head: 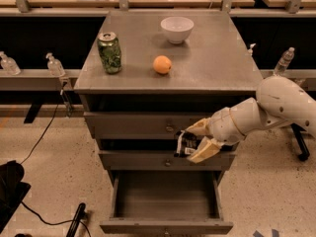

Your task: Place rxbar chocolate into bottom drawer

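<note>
My gripper [195, 141] is in front of the cabinet, at the height of the middle drawer, above the pulled-out bottom drawer [166, 225]. It is shut on the rxbar chocolate [185, 144], a thin black bar with a white label patch, held roughly upright between the cream fingers [203, 150]. The bottom drawer is open and its inside looks empty. The two upper drawers are shut.
On the cabinet top [217, 68] stand a green can [109, 52], an orange fruit [162, 64] and a white bowl [177, 29]. Bottles [285, 60] line the shelves left and right. A black cable and a dark object lie on the floor at lower left.
</note>
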{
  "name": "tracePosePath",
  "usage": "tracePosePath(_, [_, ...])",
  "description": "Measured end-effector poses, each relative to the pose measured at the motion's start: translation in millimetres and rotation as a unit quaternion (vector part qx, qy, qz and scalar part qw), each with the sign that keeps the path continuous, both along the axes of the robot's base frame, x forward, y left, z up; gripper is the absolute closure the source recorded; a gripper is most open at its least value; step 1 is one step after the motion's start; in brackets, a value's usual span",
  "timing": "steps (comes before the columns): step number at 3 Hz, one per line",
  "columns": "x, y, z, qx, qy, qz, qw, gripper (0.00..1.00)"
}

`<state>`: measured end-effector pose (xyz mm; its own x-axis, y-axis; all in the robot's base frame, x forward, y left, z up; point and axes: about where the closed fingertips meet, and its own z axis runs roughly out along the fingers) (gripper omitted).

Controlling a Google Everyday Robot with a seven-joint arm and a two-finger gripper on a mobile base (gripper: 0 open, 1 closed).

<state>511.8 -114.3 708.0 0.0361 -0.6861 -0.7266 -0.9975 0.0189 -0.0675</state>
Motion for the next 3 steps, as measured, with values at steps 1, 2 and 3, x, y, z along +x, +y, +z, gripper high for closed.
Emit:
tracePosePath(1, [7.8, 4.7, -27.7, 0.028, 0.006, -0.013, 0.9995, 1.00])
tracePosePath(2, [18.6, 15.6, -117.1, 0.094, 0.009, -0.046, 0.9945, 1.00])
tracePosePath(3, [24.1, 16.7, -196.9, 0.117, 0.019, -0.069, 0.9906, 1.00])
